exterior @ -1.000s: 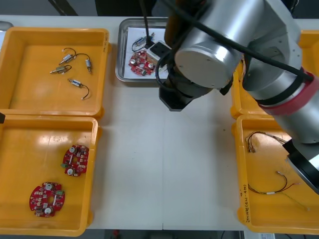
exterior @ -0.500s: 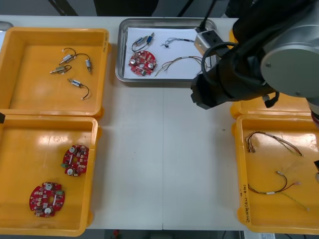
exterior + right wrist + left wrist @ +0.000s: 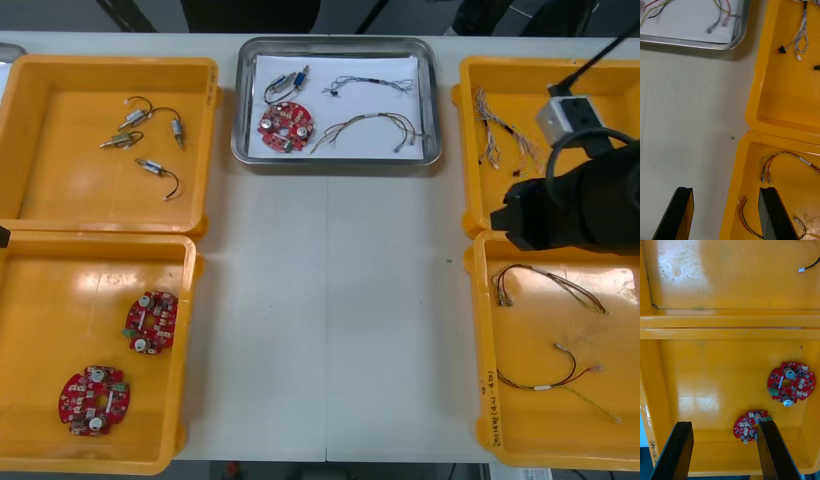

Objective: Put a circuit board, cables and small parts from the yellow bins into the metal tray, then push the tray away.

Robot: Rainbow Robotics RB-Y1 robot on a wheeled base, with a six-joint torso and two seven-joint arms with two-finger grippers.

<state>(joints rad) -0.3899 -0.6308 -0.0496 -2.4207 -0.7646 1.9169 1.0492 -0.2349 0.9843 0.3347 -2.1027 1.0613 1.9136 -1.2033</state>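
While the left gripper (image 3: 724, 425) is idling open, the metal tray (image 3: 335, 166) is lying far-left of the open right gripper (image 3: 725, 191).

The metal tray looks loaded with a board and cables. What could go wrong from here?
The metal tray sits close to the table's far edge; pushed too far, it might slide off.
The cables lie loose in it, one end near the wall; a jerky push might flick them out.
The right arm's open jaws straddle the near right yellow bin's rim; lowered there, they could hit it.
The left arm's jaws hang open over the circuit boards.
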